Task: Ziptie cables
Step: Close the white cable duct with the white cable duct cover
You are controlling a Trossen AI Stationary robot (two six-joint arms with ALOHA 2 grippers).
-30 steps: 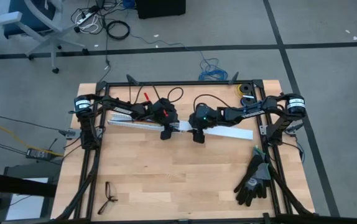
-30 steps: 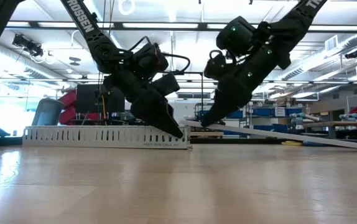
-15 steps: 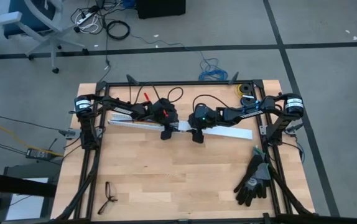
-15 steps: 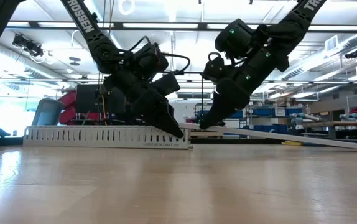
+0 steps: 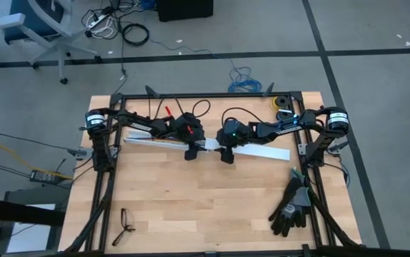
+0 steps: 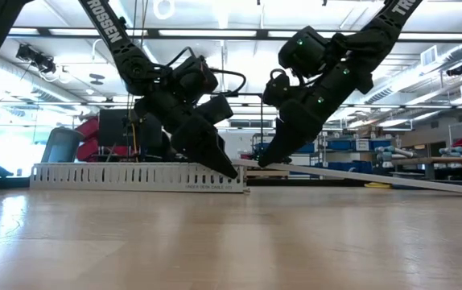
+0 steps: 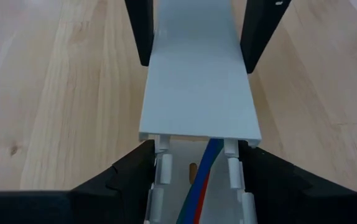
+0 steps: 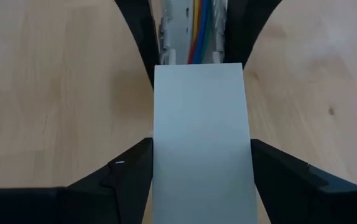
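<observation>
A white slotted duct lies along the table's far half, and the cables, blue, red and green, run inside it. A flat white cover strip has one end propped on the duct's right end and slopes down to the table farther right. My left gripper straddles the duct's right end. My right gripper faces it from the right, open around the strip. The ziptie is out of view. My left gripper has the duct's two slotted side walls between its fingers, at the duct's right end, slanting down from the table's left along the duct. The duct rests flat on the table. My right gripper has its fingers open beside the cover strip's two long edges, close to the end that lies over the duct. The fingers slant down from the table's right and point along the strip. That end is raised onto the duct and the other end rests on the table.
Black gloves lie at the near right and glasses at the near left. A small red item sits at the far left, a yellow roll at the far right.
</observation>
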